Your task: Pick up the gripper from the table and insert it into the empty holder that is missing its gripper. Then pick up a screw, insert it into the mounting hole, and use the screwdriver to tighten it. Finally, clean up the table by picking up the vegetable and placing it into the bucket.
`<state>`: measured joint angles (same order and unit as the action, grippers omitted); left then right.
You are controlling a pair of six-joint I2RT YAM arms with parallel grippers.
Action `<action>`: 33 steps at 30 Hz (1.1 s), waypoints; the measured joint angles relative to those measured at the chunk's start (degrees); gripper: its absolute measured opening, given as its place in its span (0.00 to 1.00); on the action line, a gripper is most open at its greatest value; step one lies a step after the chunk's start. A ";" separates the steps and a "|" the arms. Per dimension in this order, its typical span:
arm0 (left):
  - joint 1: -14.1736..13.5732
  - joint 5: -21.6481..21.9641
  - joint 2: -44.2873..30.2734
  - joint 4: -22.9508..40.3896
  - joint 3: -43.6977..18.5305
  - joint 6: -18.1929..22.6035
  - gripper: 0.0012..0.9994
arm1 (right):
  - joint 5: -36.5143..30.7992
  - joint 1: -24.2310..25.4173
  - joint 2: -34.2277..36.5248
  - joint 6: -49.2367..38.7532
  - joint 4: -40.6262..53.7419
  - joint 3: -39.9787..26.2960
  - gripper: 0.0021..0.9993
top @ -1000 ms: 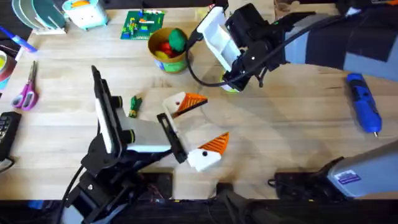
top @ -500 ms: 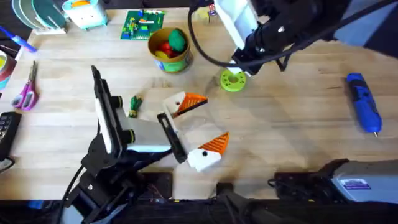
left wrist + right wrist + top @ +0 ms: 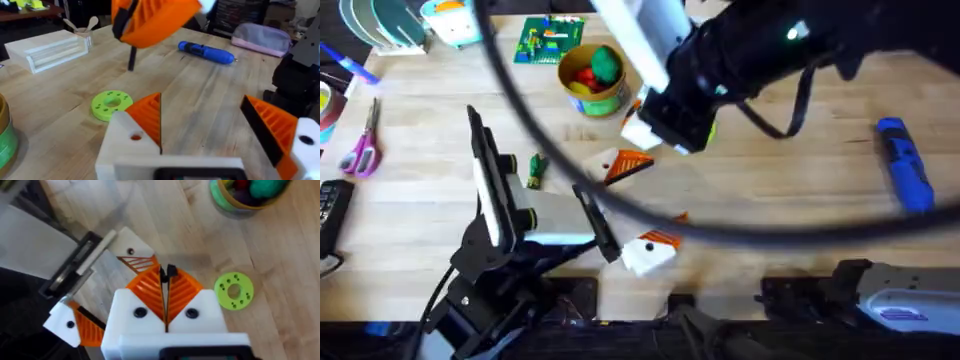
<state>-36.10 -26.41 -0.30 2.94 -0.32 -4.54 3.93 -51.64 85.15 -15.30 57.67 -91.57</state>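
- Right gripper (image 3: 166,276) has swung off the flat green round disc with holes (image 3: 233,290), where it dipped a second ago, and now hangs over the middle of the table.
- Its orange pads are pressed together, with a small dark piece (image 3: 171,271) at the tips. That is possibly a screw, but the view is too blurred to be sure.
- Small orange ribbed plastic wedge (image 3: 139,262) sits in the chunky white plastic block (image 3: 125,242) just below, which forms one finger of the left gripper (image 3: 642,203).
- Tiny dark mounting hole (image 3: 131,251) faces up beside it, uncovered.
- Left gripper is spread wide and low on the table, offering that finger.
- My read: the insertion looks done, and the screw stage is starting.
- Bright-blue cylindrical screwdriver (image 3: 905,175) lies well off to the right, untouched.
- Tiny dark-green toy vegetable (image 3: 537,168) is not yet in the small round yellow bucket (image 3: 585,100).
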 joint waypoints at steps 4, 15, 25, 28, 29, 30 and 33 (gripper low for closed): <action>0.00 0.00 -0.02 0.00 -0.02 0.00 0.99 | 0.26 -4.51 0.00 0.98 -0.45 0.00 0.00; 0.00 0.00 0.00 0.00 0.00 0.00 0.99 | 0.43 -7.35 3.18 2.34 -2.30 0.00 0.00; 0.00 0.00 -0.02 0.00 0.00 0.00 0.99 | 0.37 -7.60 4.98 2.53 -2.58 0.00 0.00; 0.00 0.00 -0.02 0.00 0.00 0.00 0.99 | 0.37 -7.60 4.96 2.53 -2.58 0.00 0.00; 0.00 0.00 -0.02 0.00 0.00 0.00 0.99 | 0.37 -7.60 4.96 2.53 -2.56 0.00 0.00; 0.00 0.00 -0.02 0.00 0.00 0.00 0.99 | 0.37 -7.60 4.97 2.53 -2.56 0.00 0.00; 0.00 0.00 -0.02 0.00 0.00 -0.02 0.99 | 0.37 -7.60 4.98 2.53 -2.21 0.00 0.00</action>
<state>-36.10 -26.41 -0.32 2.94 -0.32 -4.56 4.29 -59.24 90.12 -12.78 55.47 -91.57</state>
